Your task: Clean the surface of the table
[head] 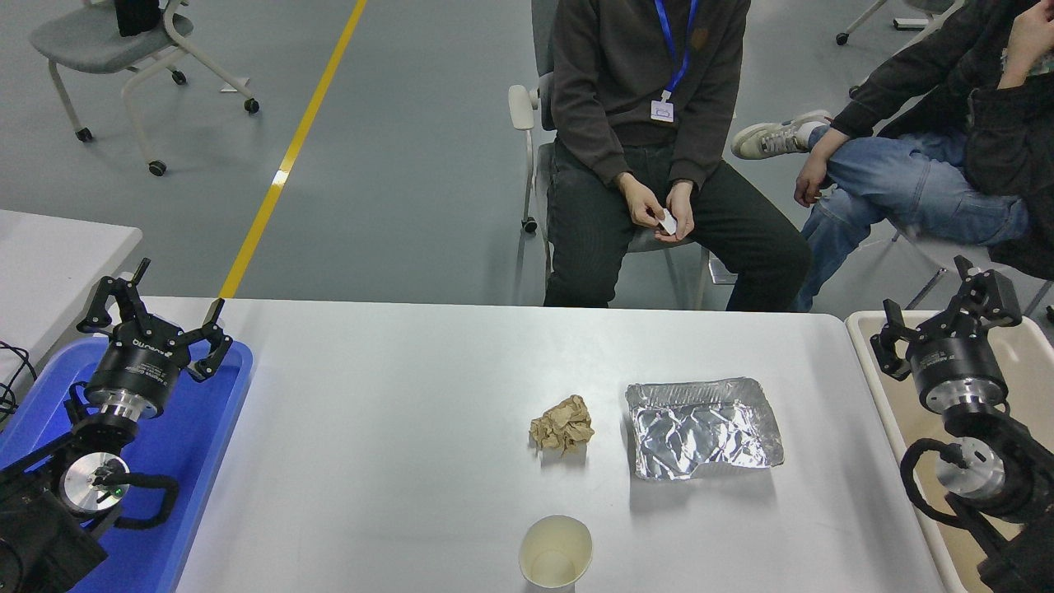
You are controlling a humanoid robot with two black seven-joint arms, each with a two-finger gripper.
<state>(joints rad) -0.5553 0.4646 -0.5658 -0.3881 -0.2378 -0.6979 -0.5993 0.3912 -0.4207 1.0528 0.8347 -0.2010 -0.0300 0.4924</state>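
A: Head view. Dead centre, filling the lower half: the bench surface [370, 428], light grey-white, rounded far corners.
B: On it?
A: Crumpled brown paper ball [561, 424] just right of centre. At its 3 o'clock, near but apart, a dented foil tray [704, 428], lying flat, front wall torn down. At the ball's 6 o'clock, well toward the near edge, a paper cup [556, 553], upright, mouth up, nothing seen inside.
B: Left claw?
A: Left claw [156, 309] at 9 o'clock of the bench, hovering over a blue tray [206, 445] that overlaps the bench's left edge. Fingers spread wide, released, nothing between them.
B: Right claw?
A: Right claw [939, 317] at 3 o'clock, off the bench's right edge, above a beige tray [873, 387]. Fingers splayed apart, released, gripping nothing. Well apart from the foil tray.
B: Beyond the bench?
A: At 12 o'clock, a seated person in a dark sweater [634, 82] with a blue lanyard, both hands together on a small white object [669, 221]. At 2 o'clock, a second seated person in blue jeans [922, 189], legs crossed, white sneaker up. At 10 o'clock, a smaller white tabletop [49, 255] partly in view. At 11 o'clock, a grey wheeled chair [107, 41] and a yellow floor line [296, 140] running toward the bench's far left corner.
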